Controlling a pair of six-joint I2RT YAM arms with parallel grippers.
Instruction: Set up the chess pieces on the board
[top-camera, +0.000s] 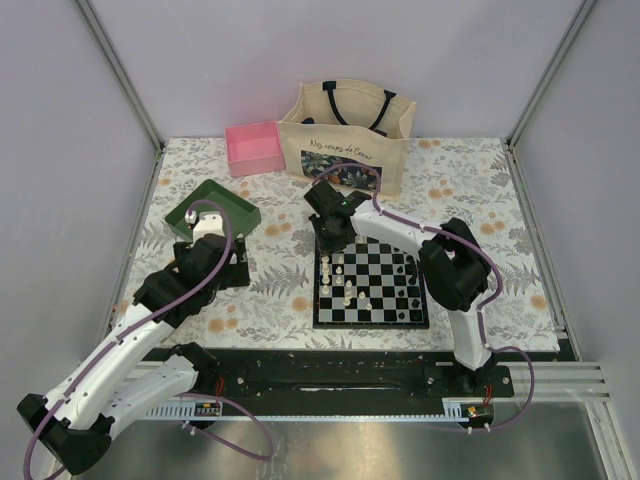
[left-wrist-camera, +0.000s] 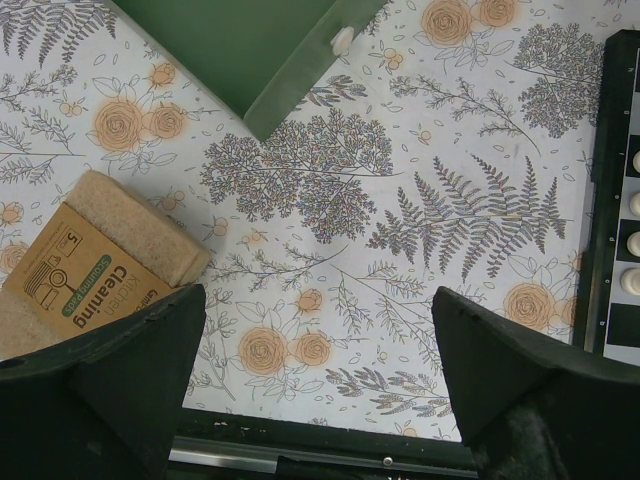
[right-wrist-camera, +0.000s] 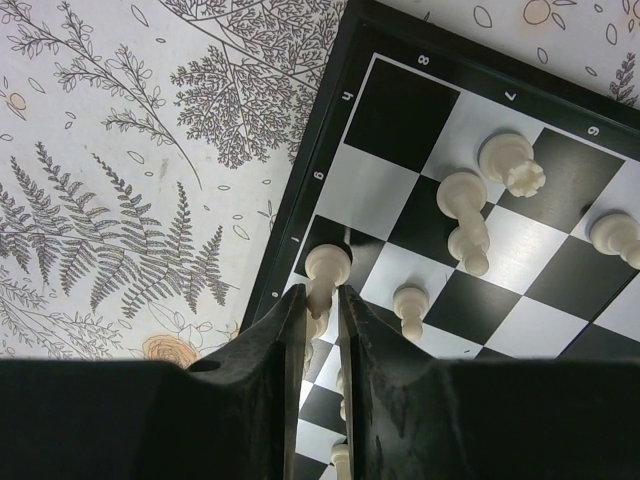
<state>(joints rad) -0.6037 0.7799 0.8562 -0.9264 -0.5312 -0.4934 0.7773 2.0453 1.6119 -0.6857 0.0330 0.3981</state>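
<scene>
Only partly visible, a cream-white chess piece (right-wrist-camera: 328, 265) sits clamped in the right pincer (right-wrist-camera: 322, 292), its top between the fingers, over the edge of the small black-and-white chequered board (right-wrist-camera: 300, 200) beneath. The left pincer (left-wrist-camera: 318, 300) gapes wide above the floral bench (left-wrist-camera: 400, 200).

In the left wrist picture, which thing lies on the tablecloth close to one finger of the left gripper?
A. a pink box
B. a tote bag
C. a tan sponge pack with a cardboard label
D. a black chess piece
C: the sponge pack, its label reading "Cleaning", lies right beside one finger of the open left gripper, not far from the corner of the green tray.
</scene>
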